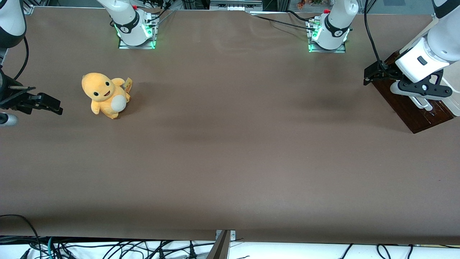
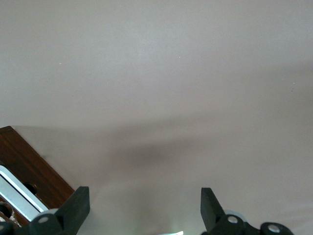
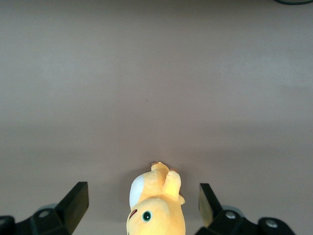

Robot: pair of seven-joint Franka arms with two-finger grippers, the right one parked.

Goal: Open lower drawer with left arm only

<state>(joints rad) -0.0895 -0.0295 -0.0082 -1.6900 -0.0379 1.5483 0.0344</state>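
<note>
Lower drawer | at working arm's table end, just beside gripper | fingers wide apart, holding nothing | likely rigid wood, slides stiffly | grasp white bar handle

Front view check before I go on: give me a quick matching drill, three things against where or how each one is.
Things:
1. lower drawer
2. gripper
3. plush toy

States:
A. sits toward the parked arm's end of the table
B. dark wooden front with a white bar handle, at the working arm's end
C. jaws open, beside the drawer front, holding nothing

Pairs: 1-B, 2-C, 3-A
</note>
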